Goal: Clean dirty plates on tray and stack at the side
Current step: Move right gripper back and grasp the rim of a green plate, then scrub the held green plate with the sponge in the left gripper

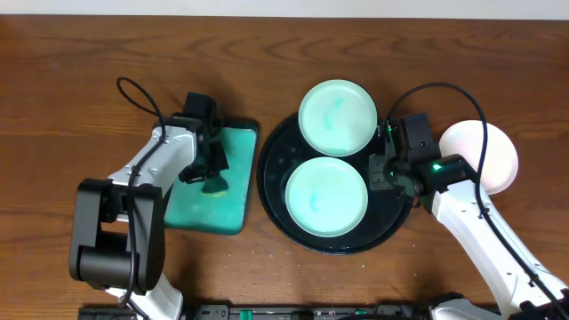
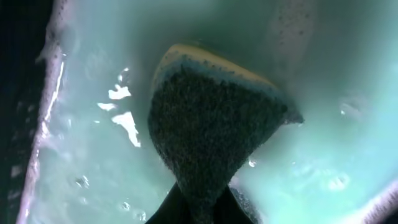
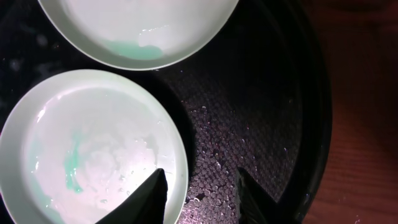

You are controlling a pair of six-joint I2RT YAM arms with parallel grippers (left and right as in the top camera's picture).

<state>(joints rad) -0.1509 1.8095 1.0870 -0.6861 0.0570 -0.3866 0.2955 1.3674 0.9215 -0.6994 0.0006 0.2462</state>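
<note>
Overhead: black tray [image 1: 267,191] right of centre on the wooden table [image 1: 71,71], just beside a teal basin [image 1: 236,209] on its left, with only a narrow strip of wood between their edges; open wood along the far side and at the far left. On the tray, two mint plates just beside each other: far plate [image 1: 338,117] reaching the tray's far rim, near plate [image 1: 326,196] toward the middle, teal smears in both. Bare, wet tray floor mainly along the right side. White plate [image 1: 489,151] off the tray on the wood at the right, partly under the right arm. Right gripper [image 3: 202,199] low over that bare strip, fingers spread, one over the near plate's rim, the other above black floor near the tray's raised edge. Left gripper [image 1: 213,178] down inside the basin, pinching a dark, yellow-backed sponge [image 2: 211,124] above pale green liquid.
</note>
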